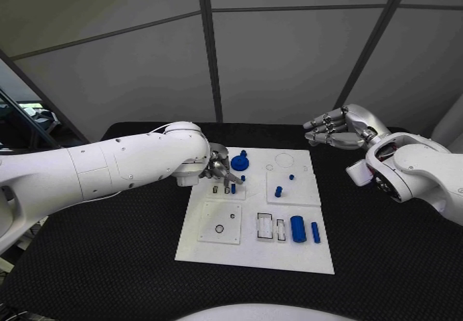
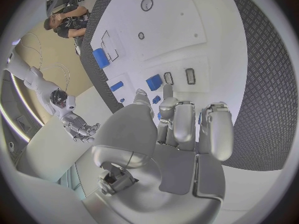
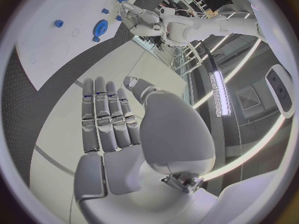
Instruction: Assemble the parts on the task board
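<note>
The white task board (image 1: 253, 257) lies in the middle of the table. My left hand (image 1: 218, 172) reaches down over its far left part, fingertips (image 2: 167, 91) close to two small slots (image 1: 221, 190). A blue block (image 2: 154, 82) stands beside those slots. A tiny blue part (image 2: 157, 99) shows between thumb and fingers; I cannot tell whether it is pinched. The blue gear (image 1: 239, 162) sits just behind the hand. My right hand (image 1: 338, 130) hangs above the table past the board's far right corner, fingers (image 3: 106, 117) straight and holding nothing.
Two short blue pegs (image 1: 278, 191) stand on the right half of the board. A blue cylinder (image 1: 298, 229) and a thin blue pin (image 1: 316, 232) lie near the right edge, beside rectangular frames (image 1: 265, 226). A round hole (image 1: 220, 229) is nearer me.
</note>
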Robot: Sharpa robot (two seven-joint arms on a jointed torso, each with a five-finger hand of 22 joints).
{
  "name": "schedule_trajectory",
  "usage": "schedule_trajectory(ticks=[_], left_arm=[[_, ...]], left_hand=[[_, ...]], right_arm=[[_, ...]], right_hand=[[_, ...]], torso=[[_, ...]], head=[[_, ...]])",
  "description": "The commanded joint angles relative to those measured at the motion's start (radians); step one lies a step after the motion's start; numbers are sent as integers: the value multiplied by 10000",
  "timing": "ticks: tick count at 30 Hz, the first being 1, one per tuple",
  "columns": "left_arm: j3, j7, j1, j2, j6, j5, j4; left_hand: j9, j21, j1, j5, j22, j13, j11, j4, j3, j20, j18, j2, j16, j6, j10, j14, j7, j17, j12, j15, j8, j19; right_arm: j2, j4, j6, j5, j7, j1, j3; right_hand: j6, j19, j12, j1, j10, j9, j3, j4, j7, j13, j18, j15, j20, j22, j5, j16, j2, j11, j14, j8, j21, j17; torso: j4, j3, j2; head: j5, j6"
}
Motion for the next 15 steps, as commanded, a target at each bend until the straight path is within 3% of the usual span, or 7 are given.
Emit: schedule_trajectory(ticks=[1,9,14,15], left_arm=[[-8,-94,10,41,197,22,12],[-29,-97,2,95,278,105,-18],[-46,-88,-16,184,308,224,-75],[-48,-86,-20,197,315,237,-83]], left_hand=[[26,46,10,14,16,29,-5,-52,11,11,-180,88,9,5,67,169,-52,1,50,-92,49,79],[98,65,78,20,50,44,-12,-89,42,2,-185,125,-7,-14,75,165,-60,-7,69,-98,87,90],[119,69,97,21,57,46,-15,-98,52,0,-186,136,-13,-20,76,164,-62,-10,73,-100,98,92],[147,84,124,23,86,73,-17,-111,68,-3,-191,157,-9,-27,92,166,-65,-4,98,-103,113,102]], right_arm=[[27,-7,-174,46,-8,24,8],[73,-35,-145,46,-30,24,8],[104,-44,-171,46,-11,23,8],[109,-46,-179,46,-8,23,8]], right_hand=[[-80,-13,20,-100,-46,13,-38,26,24,-10,-1,21,54,-9,26,-46,-5,-7,-38,40,-37,-9],[-80,-14,21,-97,-51,14,-35,24,24,-15,0,23,57,-19,61,-45,-3,-6,-45,43,-54,-23],[-82,-16,23,-91,-59,15,-24,25,26,-21,1,26,61,-34,102,-43,11,-4,-57,45,-80,-44],[-82,-16,22,-91,-60,15,-24,25,26,-21,1,27,61,-35,103,-43,12,-4,-58,46,-81,-45]], torso=[[5,6,-1],[16,3,-1],[8,2,7],[4,1,2]], head=[[35,7],[10,-51],[-118,18],[-81,14]])
